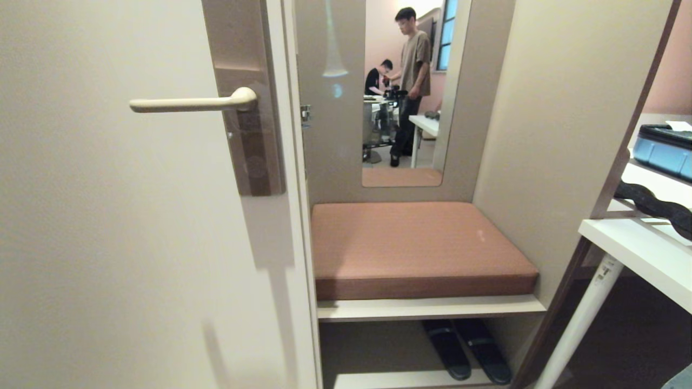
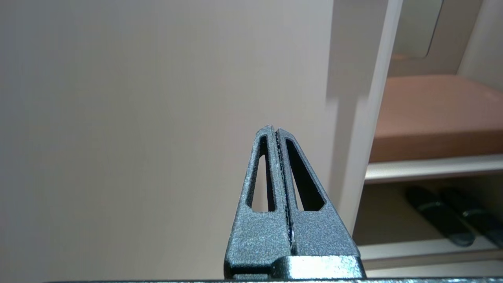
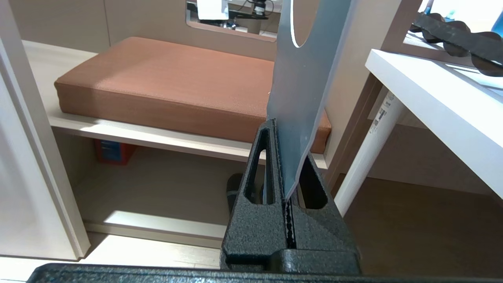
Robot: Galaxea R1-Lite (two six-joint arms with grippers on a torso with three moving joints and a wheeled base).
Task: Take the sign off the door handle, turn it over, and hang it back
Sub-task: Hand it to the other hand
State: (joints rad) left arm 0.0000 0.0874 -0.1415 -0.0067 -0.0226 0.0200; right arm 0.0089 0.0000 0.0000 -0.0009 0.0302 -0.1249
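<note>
Looking down from the head, the slim cream-coloured lever door handle (image 1: 194, 102) stuck out level from its tall glossy brown metal plate (image 1: 254, 124) with nothing hung on it. Beside the door, the open shelf under the brown padded seat cushion (image 1: 416, 248) held a pair of dark slippers (image 1: 467, 348). Neither arm showed there.

At the left wrist, the left gripper (image 2: 275, 135) had its dark fingers pressed together on nothing, their tips aimed at the plain cream door panel (image 2: 137, 118).

At the right wrist, the right gripper (image 3: 277, 129) was clamped on the lower edge of the pale rounded card sign (image 3: 302, 74). The sign's long axis ran straight out beyond the fingertips, its hole end farthest from them. No lettering could be made out.
</note>
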